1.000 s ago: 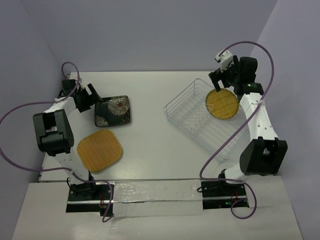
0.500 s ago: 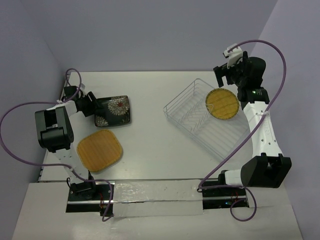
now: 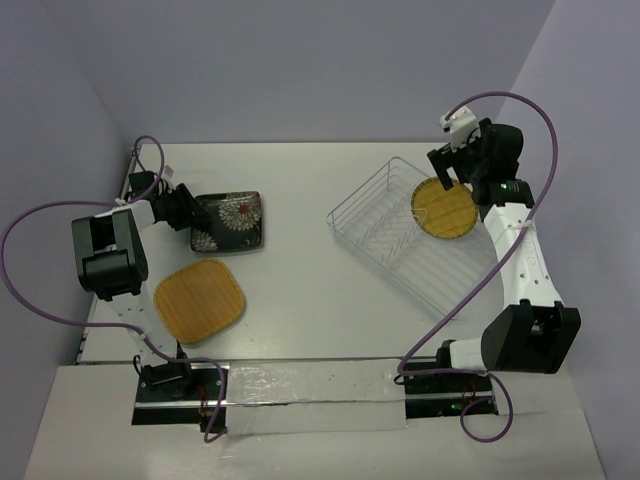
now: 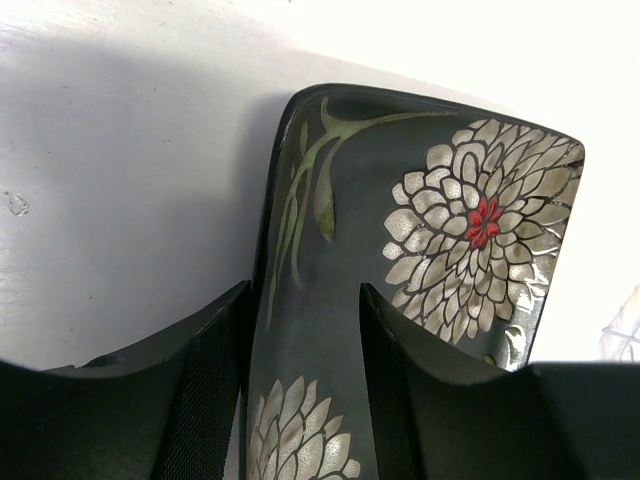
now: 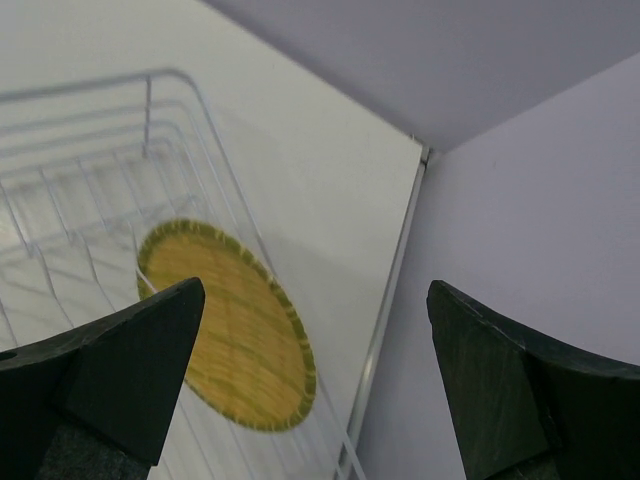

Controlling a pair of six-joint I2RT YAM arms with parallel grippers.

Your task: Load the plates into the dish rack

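The left gripper [image 4: 305, 300] straddles the rim of the black flowered plate [image 4: 470, 220], though whether it is clamped cannot be told, while the right gripper [image 5: 315, 295] gapes wide above the bamboo plate [image 5: 235, 345] in the dish rack [image 5: 150, 100].

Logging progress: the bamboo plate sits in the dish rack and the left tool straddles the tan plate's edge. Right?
No. The left wrist view shows the left tool straddling the black flowered plate's edge; the tan plate lies untouched. The bamboo plate is in the dish rack.
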